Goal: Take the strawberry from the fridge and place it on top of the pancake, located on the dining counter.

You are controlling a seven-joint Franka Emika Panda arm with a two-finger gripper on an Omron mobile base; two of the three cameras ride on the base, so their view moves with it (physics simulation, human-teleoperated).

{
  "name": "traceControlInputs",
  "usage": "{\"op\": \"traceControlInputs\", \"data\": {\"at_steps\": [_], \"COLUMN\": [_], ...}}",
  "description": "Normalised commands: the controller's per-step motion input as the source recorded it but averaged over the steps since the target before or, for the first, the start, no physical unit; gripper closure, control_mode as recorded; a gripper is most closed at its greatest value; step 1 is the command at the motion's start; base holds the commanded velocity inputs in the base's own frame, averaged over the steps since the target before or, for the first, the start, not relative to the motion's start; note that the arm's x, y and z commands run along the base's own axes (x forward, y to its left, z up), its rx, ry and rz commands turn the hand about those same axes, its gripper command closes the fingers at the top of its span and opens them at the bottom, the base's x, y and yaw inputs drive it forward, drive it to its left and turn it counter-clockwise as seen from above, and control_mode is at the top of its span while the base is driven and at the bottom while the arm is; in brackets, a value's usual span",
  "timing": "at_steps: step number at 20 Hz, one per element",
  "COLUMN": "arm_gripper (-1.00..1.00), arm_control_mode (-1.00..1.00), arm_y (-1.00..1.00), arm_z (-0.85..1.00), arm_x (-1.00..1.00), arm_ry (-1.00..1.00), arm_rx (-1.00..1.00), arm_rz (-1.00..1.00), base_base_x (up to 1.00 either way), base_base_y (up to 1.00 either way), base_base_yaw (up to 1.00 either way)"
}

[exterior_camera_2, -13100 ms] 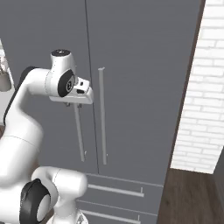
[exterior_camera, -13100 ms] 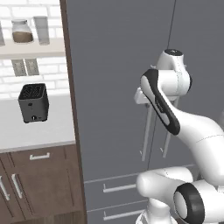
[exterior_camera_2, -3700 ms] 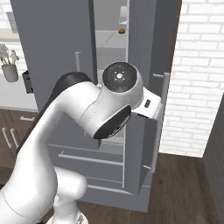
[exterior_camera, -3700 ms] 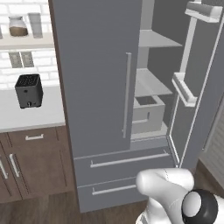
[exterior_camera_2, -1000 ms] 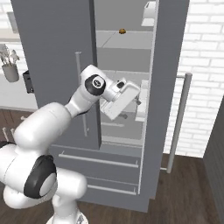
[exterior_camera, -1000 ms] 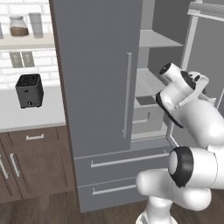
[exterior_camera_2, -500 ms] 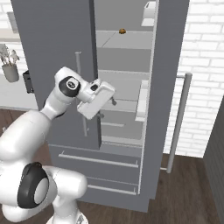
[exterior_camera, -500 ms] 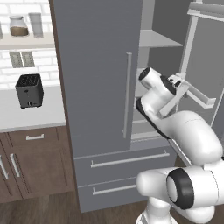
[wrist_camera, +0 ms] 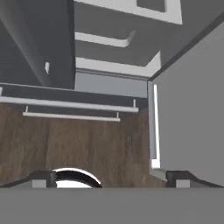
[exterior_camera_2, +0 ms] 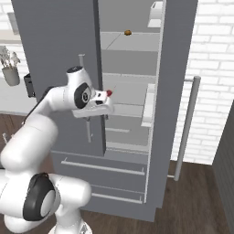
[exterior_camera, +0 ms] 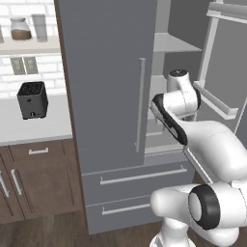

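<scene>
The grey fridge (exterior_camera_2: 55, 36) has its left door (exterior_camera: 106, 72) closed and its right door (exterior_camera_2: 176, 68) swung wide, baring pale shelves. A tiny red strawberry (exterior_camera_2: 109, 93) shows at the middle shelf's front, just above and right of my hand. My gripper (exterior_camera_2: 98, 113) hangs in front of the opening beside the closed door's edge and points down. In the hand view its fingertips (wrist_camera: 41, 178) stand far apart, open and holding nothing, over the lower drawers (wrist_camera: 78, 109) and the wood floor. The pancake and dining counter are out of view.
A small brown lump (exterior_camera_2: 128, 32) lies on the upper shelf. The open door's bar handle (exterior_camera_2: 185, 123) and bins (exterior_camera: 214, 99) stand to the right. A black toaster (exterior_camera: 32, 100) sits on a white counter (exterior_camera: 29, 130) over brown cabinets (exterior_camera: 38, 178) on the left.
The arm has drawn back left toward the closed door's edge and the hand has dropped slightly and turned downward. The red strawberry, hidden behind the arm before, now shows.
</scene>
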Motion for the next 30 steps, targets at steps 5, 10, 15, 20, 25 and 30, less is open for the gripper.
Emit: {"op": "traceControlInputs", "data": {"at_steps": [5,10,15,20,25,30], "arm_gripper": [-1.00,-1.00,-1.00,-1.00,-1.00,-1.00], "arm_control_mode": [-1.00,-1.00,-1.00,-1.00,-1.00,-1.00], "arm_y": [0.47,0.65,0.60,0.34,-0.22,-0.09], "arm_z": [0.51,0.94,0.81,0.26,0.03,0.00], "arm_x": [0.17,0.23,0.27,0.38,0.35,0.66], "arm_ry": [-0.33,-0.27,-0.02,-0.08,-0.10,-0.05], "arm_rx": [0.42,0.12,-0.02,-0.18,-0.09,-0.02], "arm_rz": [-0.07,0.00,0.00,0.00,-0.01,-0.05], "base_base_x": [0.00,0.00,0.00,0.00,0.00,0.00], "base_base_y": [0.00,0.00,0.00,0.00,0.00,0.00], "base_base_yaw": [0.00,0.00,0.00,0.00,0.00,0.00]}}
